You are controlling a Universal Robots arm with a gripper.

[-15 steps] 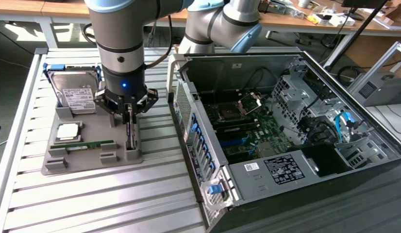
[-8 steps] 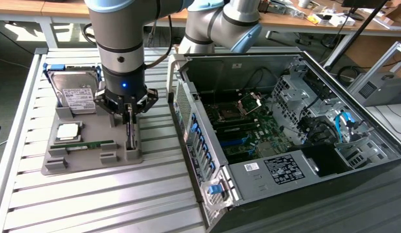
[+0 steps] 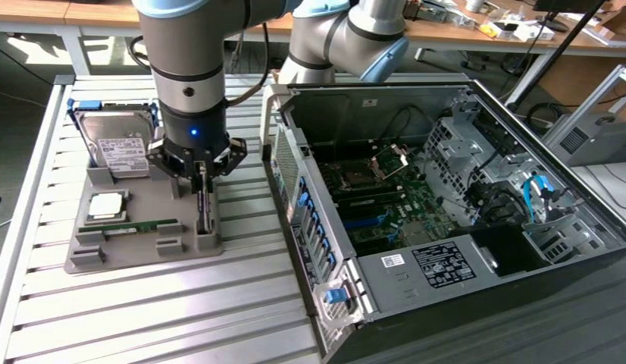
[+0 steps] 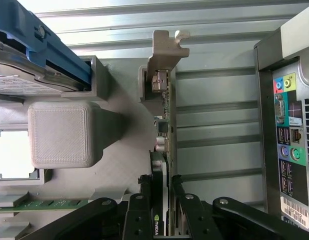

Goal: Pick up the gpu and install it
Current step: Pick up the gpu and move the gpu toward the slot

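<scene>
Honestly, the jaws look clamped on the gpu (image 4: pixel 160 165) standing edge-up in its holder (image 3: pixel 141 254); probably light, stiff, fragile, so edges only.

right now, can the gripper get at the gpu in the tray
Probably yes. The gripper is down at the top edge of the gpu, which stands on edge in the gray tray. Nothing sits between them; the hard drive stands off to one side.
</scene>
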